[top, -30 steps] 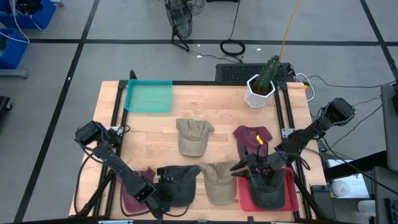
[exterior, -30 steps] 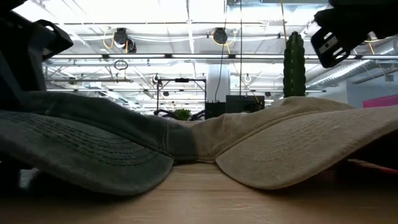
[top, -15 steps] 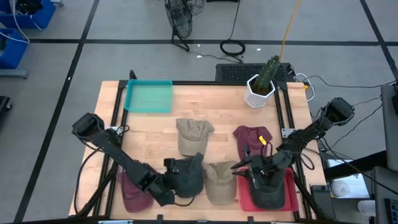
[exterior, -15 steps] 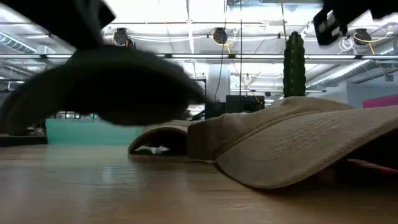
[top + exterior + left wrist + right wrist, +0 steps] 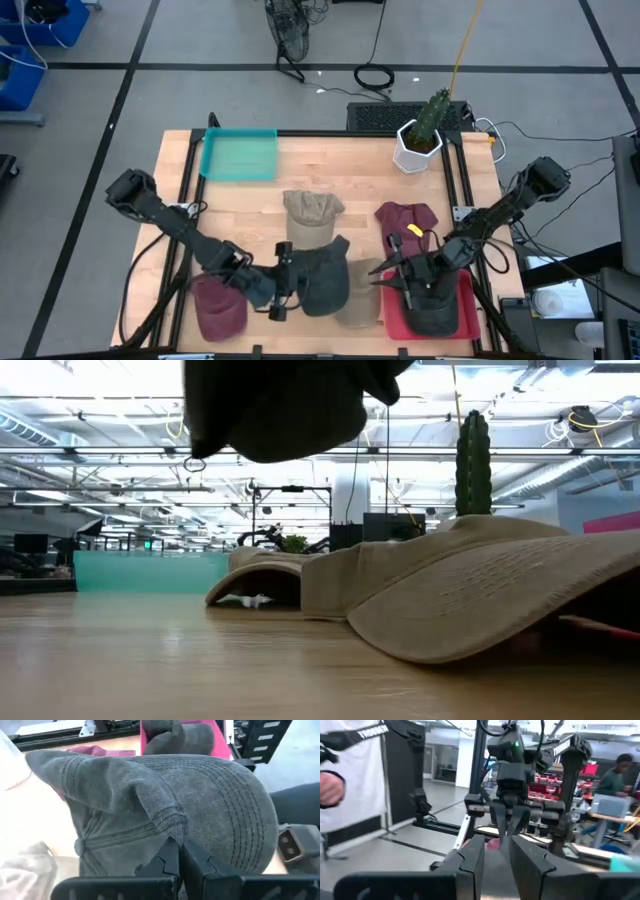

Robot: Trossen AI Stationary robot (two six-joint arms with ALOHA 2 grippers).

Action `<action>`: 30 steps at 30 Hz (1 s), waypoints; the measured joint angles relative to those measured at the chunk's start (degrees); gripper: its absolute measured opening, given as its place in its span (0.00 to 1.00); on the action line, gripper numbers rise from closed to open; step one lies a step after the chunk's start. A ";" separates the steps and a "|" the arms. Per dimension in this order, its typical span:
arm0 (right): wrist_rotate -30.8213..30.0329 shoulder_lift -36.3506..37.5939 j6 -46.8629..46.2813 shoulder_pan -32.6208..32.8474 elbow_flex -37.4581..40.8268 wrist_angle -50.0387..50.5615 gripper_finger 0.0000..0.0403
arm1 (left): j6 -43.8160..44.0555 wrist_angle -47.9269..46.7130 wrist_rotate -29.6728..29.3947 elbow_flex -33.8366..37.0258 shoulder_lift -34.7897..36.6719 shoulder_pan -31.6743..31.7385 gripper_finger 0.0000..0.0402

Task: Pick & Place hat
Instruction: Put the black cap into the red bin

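Observation:
A dark grey hat (image 5: 325, 280) hangs above the table near its front edge, over part of a tan hat (image 5: 360, 305). My left gripper (image 5: 288, 288) reaches in from the table's left and is shut on it. In the low view the grey hat (image 5: 280, 400) shows well above the tabletop. My right gripper (image 5: 392, 272) stands open above the red tray (image 5: 466, 300); the right wrist view shows nothing between its fingers (image 5: 470, 862). Another dark hat (image 5: 435, 315) lies in that tray. My left gripper pinches a raised fold of the hat's cloth (image 5: 170, 822) between its two fingers, where the crown meets the stitched brim (image 5: 240, 820). The fingers slant down at it from the table's left. The hat is lifted clear of the table and sags around the fingertips.
A khaki hat (image 5: 312, 215) and a maroon hat (image 5: 405, 222) lie mid-table, another maroon hat (image 5: 218, 308) at the front left. A teal tray (image 5: 240, 155) sits at the far left and a potted cactus (image 5: 420, 140) at the far right. People stand beyond the table (image 5: 350, 780).
My left gripper has shut on the dark grey hat and gone up and toward the table's right edge with it. The hat, lying flat at the front edge before, is now lifted clear and hangs partly over the tan hat. My right gripper has risen out of the low view.

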State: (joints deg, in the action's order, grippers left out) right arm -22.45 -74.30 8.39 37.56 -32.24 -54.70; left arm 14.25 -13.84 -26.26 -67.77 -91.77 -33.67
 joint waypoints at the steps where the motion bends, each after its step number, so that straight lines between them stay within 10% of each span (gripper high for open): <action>1: -0.01 0.02 0.33 -0.45 -1.68 2.31 0.19 | -0.75 0.40 0.91 0.00 -0.04 0.82 0.02; 10: 2.08 0.02 -0.47 -5.00 -13.51 29.22 0.19 | -4.44 4.35 2.46 0.00 -0.86 7.84 0.02; 30: 23.13 -0.85 0.38 -22.81 -13.80 31.46 0.34 | -19.64 5.38 12.30 -0.04 -1.05 14.23 0.03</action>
State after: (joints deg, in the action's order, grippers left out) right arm 0.67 -75.16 8.78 14.75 -46.04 -23.24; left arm -5.39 -8.46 -13.96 -67.81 -92.82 -19.44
